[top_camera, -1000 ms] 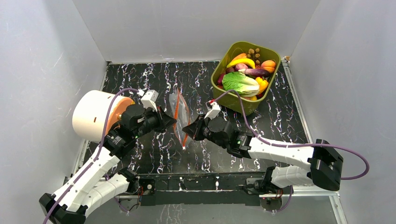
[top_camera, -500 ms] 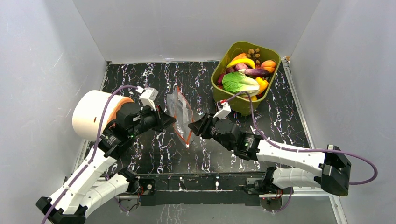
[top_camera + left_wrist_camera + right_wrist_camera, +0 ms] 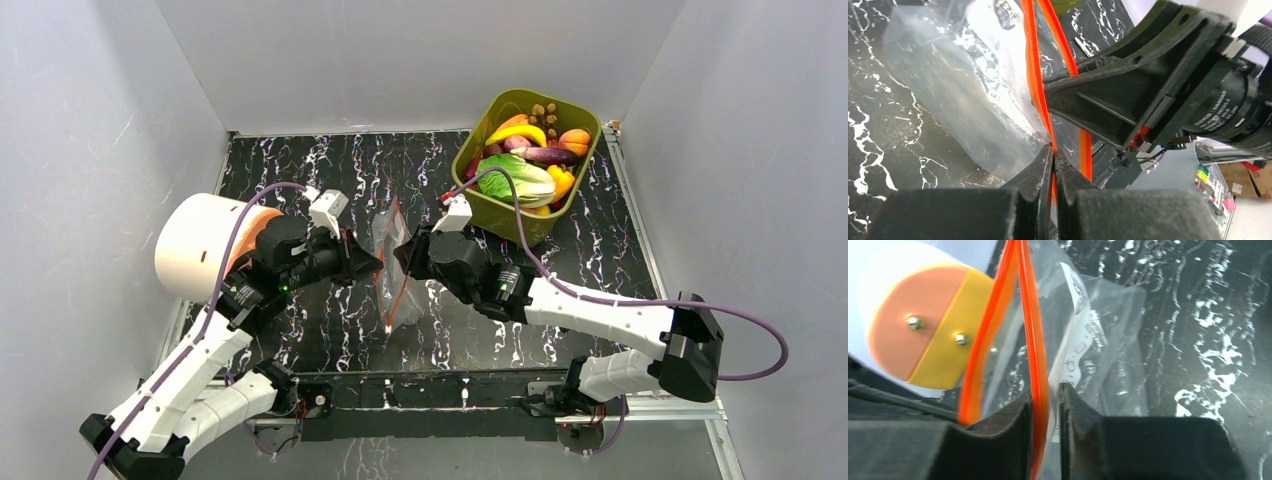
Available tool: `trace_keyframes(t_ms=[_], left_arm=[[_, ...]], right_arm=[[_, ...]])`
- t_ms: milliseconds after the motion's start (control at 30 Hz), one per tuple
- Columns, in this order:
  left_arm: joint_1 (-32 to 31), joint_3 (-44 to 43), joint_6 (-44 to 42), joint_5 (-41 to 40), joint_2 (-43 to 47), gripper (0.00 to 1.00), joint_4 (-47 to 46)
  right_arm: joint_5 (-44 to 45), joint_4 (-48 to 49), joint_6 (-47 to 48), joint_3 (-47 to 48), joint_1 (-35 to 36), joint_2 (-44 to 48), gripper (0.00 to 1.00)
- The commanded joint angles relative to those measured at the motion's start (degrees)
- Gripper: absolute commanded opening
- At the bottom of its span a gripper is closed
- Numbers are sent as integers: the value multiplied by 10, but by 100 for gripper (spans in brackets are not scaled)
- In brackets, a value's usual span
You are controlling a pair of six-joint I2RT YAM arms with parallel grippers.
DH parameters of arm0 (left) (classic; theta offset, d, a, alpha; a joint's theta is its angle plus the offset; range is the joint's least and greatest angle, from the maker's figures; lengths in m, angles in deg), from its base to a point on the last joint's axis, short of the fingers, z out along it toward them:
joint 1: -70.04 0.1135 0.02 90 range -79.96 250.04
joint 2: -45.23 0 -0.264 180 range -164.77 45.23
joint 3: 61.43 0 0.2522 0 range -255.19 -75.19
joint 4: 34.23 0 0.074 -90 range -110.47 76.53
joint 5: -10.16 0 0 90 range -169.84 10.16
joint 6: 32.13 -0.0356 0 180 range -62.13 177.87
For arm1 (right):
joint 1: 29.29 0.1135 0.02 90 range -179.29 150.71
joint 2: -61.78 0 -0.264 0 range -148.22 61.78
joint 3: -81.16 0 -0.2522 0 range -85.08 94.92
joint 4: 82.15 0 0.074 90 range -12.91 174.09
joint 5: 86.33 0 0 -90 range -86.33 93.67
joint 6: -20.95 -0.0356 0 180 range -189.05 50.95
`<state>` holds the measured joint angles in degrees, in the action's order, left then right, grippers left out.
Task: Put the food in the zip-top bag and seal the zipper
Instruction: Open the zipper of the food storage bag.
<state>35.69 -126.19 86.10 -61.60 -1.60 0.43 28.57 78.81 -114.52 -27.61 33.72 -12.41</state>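
**Bag hanging between both claws, mouth partly spread**

The zip-top bag [image 3: 385, 240] is up off the black marbled counter [image 3: 300, 170], roughly mid-counter, hanging edge-on between the two arms. It's clear and crinkly, and the orange-red zipper [image 3: 1034, 75] is split into two strips that sit slightly apart. The left claw [image 3: 1053, 150] is pinched tight on one strip. The right claw [image 3: 1044, 390] has the other strip running between its fingers (there's a sliver of gap, so I can't tell if it's really clamped). Both arms reach inward, claws nose to nose. The food [image 3: 520, 175] is piled in the green tub [image 3: 462, 172] at the far right.
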Motion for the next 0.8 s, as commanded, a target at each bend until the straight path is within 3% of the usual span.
trace_keyframes(t_ms=[0, 100, 200, 367, 433, 500, 567, 633, 767], left_arm=[[-3, -43, 7, -59, 5, 0, 54], [-2, -67, -5, -149, 5, 0, 113], [-2, -82, -14, -214, 3, 0, 144], [-2, -95, -7, -189, -9, 0, 109], [-2, -99, 7, -137, -16, 11, 78], [-2, -92, 19, -76, -21, 37, 40], [-2, -83, 26, -28, -27, 55, 11], [-2, -76, 26, -29, -33, 61, 5], [-2, -63, 2, -68, -42, 63, 22]], right_arm=[[86, -61, 45, 28, 3, -3, 10], [144, -87, 50, 15, 3, 23, 0], [134, -56, 59, -7, 2, 54, 0], [56, 23, 29, -37, 3, 60, 0], [49, 14, 17, -13, 2, 33, 0], [46, 5, 10, 19, 2, 7, 0], [37, 14, 6, 33, 3, -9, 0], [31, 30, 0, 38, 3, -16, 0], [25, 39, -4, 51, 3, -29, 0]])
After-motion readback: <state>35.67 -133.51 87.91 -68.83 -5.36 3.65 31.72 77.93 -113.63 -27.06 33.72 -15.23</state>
